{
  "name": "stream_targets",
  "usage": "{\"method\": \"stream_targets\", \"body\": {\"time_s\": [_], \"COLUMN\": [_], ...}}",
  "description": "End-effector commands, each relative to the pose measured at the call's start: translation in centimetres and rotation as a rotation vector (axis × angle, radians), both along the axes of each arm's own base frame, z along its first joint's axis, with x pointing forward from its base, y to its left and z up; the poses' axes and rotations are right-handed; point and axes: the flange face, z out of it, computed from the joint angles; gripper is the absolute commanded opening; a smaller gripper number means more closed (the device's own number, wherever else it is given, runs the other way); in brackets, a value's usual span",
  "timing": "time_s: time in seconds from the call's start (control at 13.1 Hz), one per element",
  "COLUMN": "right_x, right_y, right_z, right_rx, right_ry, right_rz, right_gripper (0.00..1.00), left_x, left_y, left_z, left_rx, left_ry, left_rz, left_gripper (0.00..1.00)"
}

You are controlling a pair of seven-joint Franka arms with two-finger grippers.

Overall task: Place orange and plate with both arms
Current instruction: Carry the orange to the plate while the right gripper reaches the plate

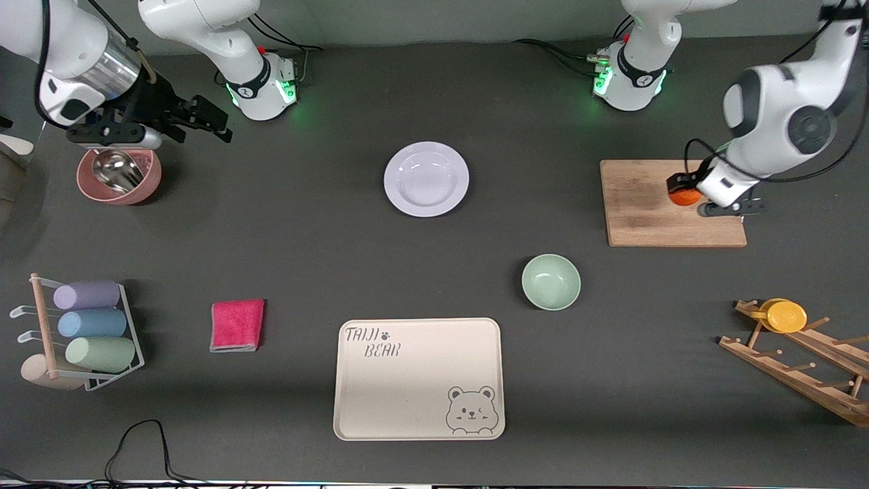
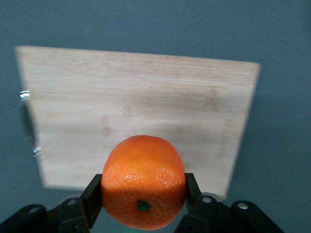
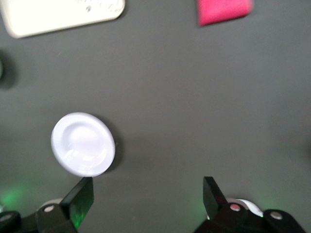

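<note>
1. Orange (image 2: 143, 182) clamped between fingers (image 2: 91, 200) of left gripper (image 1: 684, 191), held up over the cutting board (image 1: 652, 217) at left arm's end of table.
2. Plate (image 1: 426, 178) flat on table, about midway between the two arm bases, bare; mint bowl (image 1: 550, 281) and cream bear tray (image 1: 419, 378) lie nearer the front cam.
3. Right gripper (image 1: 204, 119) up in air w/ fingers (image 3: 80, 198) spread apart, nothing in them, beside pink bowl (image 1: 119, 178) w/ metal ladle inside, at right arm's end.
4. Pink cloth (image 1: 237, 325) sits near the tray, toward right arm's end.
</note>
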Motion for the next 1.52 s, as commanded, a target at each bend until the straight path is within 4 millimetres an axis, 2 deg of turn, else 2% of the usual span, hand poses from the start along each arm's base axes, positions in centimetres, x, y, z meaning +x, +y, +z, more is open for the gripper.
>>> {"method": "stream_targets", "body": {"time_s": [0.0, 0.15, 0.23, 0.3, 0.38, 0.46, 0.53, 0.76, 0.91, 1.22, 1.45], "right_x": [-1.1, -1.6, -2.0, -2.4, -2.9, -3.2, -3.7, -5.2, -6.2, -7.7, -9.2], "right_y": [-0.9, -0.6, -0.3, 0.0, 0.1, 0.2, 0.2, 0.3, 0.1, -0.7, -0.2], "right_z": [-4.0, -7.6, -9.6, -11.5, -13.4, -15.1, -16.9, -23.3, -28.3, -37.2, -41.5], "right_rx": [0.155, 0.242, 0.309, 0.385, 0.438, 0.481, 0.539, 0.690, 0.791, 0.857, 0.935], "right_ry": [-0.001, -0.020, -0.030, -0.042, -0.046, -0.054, -0.056, -0.058, -0.103, -0.178, -0.206], "right_rz": [0.051, 0.074, 0.087, 0.086, 0.083, 0.099, 0.092, 0.059, 0.068, 0.047, 0.006], "right_gripper": [1.00, 1.00, 1.00, 1.00, 1.00, 1.00, 1.00, 1.00, 1.00, 1.00, 1.00], "left_x": [2.1, 3.0, 3.1, 3.1, 3.0, 2.9, 2.7, 1.4, -0.3, -3.2, -5.5], "left_y": [-0.1, -0.9, -2.0, -3.3, -5.3, -7.8, -11.5, -24.9, -33.8, -45.6, -51.3], "left_z": [12.0, 19.1, 21.7, 23.2, 23.9, 24.2, 24.2, 22.0, 18.6, 11.3, 4.8], "left_rx": [-0.005, -0.001, 0.002, 0.011, 0.027, 0.036, 0.021, 0.030, 0.032, -0.030, -0.008], "left_ry": [0.004, -0.006, -0.015, -0.027, -0.033, -0.038, -0.042, -0.073, -0.077, -0.066, -0.086], "left_rz": [-0.010, -0.026, -0.045, -0.037, -0.025, -0.008, 0.021, 0.126, 0.180, 0.306, 0.311], "left_gripper": [0.00, 0.00, 0.00, 0.00, 0.00, 0.00, 0.00, 0.00, 0.00, 0.00, 0.00]}}
